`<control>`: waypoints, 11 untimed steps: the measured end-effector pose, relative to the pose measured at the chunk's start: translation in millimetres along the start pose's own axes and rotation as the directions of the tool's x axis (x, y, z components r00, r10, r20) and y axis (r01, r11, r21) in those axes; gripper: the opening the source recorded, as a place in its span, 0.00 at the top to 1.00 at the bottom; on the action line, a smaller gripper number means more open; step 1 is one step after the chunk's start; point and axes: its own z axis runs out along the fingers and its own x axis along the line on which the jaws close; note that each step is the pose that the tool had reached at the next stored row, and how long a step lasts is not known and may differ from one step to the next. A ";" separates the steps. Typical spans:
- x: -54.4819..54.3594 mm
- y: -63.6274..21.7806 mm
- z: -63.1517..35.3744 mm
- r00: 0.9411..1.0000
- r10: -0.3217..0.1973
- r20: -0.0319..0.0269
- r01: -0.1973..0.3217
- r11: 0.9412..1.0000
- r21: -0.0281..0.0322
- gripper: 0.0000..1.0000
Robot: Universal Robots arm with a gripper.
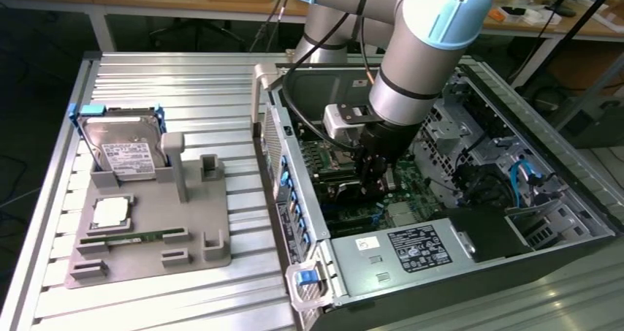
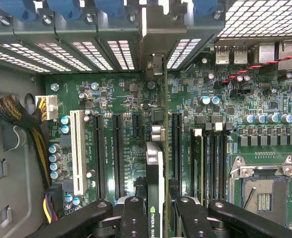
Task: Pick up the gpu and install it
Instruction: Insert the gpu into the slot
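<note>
The gripper (image 2: 156, 218) is clamping the gpu (image 2: 155, 163) edge-on inside the computer case (image 1: 546, 254), hanging over the motherboard (image 2: 121, 99) (card seemingly not yet seated).

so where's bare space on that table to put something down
Bare ribbed table behind the hard drive, and a strip in front of the grey holder tray. Crowded: the tray itself and the open computer case, where the arm holds the gpu.

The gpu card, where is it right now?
The gpu is clamped edge-on in the tool, standing over the green motherboard between its long black slots. In the exterior view, the tool is down inside the open computer case.
</note>
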 end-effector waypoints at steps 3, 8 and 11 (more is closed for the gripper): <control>0.0 0.0 0.0 1.000 0.000 0.000 0.000 1.000 0.000 0.73; 0.0 0.0 0.0 1.000 0.000 0.000 0.000 1.000 0.000 0.73; 0.0 0.0 0.0 1.000 0.000 0.000 0.000 1.000 0.000 0.73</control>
